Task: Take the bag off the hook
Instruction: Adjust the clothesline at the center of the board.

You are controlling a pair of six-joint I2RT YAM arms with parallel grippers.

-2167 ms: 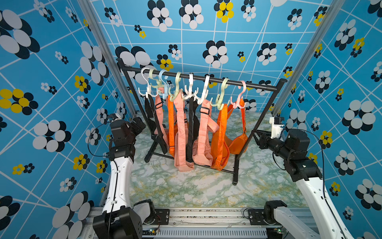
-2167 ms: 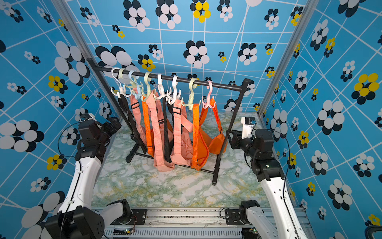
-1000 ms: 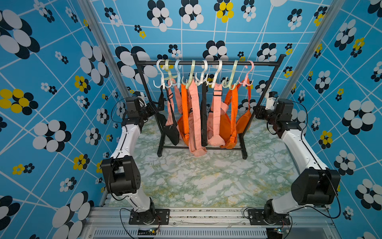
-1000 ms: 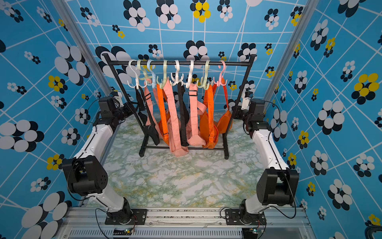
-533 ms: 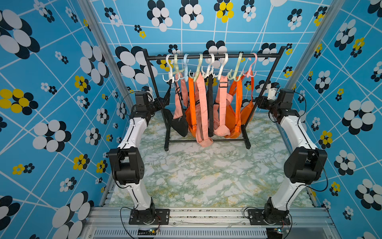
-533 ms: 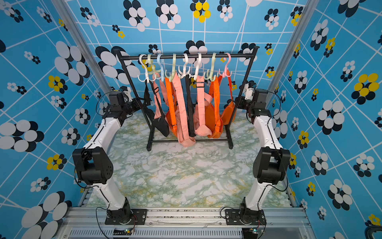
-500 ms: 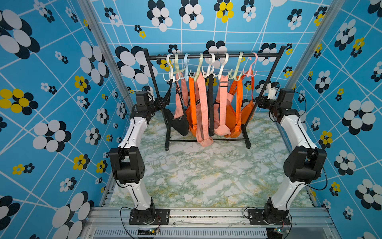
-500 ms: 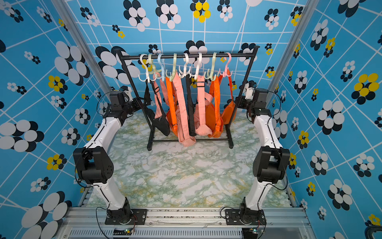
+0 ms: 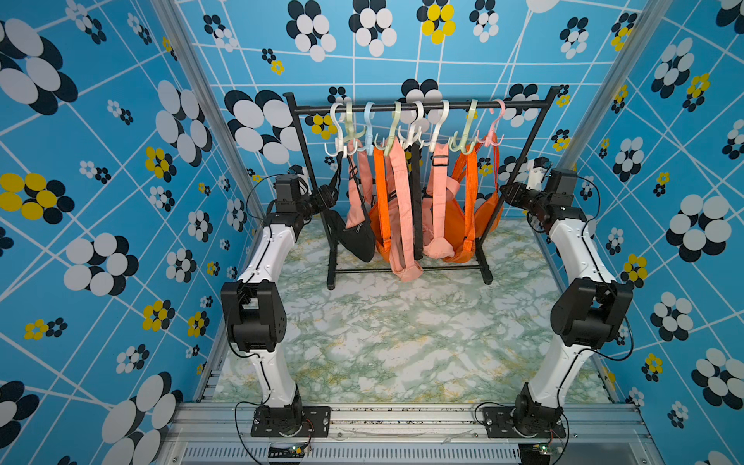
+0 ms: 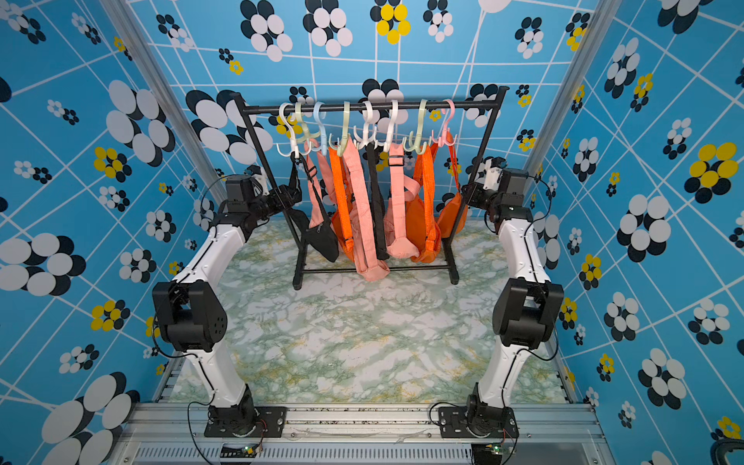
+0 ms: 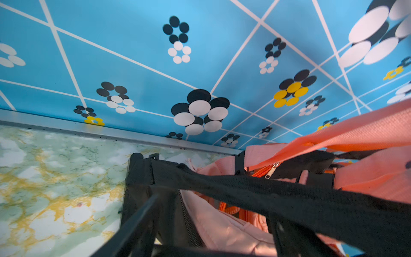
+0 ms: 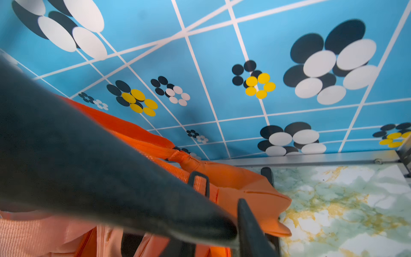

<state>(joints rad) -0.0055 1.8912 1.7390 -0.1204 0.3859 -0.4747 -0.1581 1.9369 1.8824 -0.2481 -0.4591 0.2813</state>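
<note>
The left pincer (image 9: 323,196) hangs by the black bag (image 9: 358,243), the right pincer (image 9: 508,191) beside the rack (image 9: 418,107); the left is wide open, the right open too, though I cannot tell how far.

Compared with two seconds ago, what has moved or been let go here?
The rack and its bags moved away from the camera and squared up, with the left gripper and right gripper reaching out alongside its end posts. Both grippers are open now. Every bag still hangs on the hooks.
</note>
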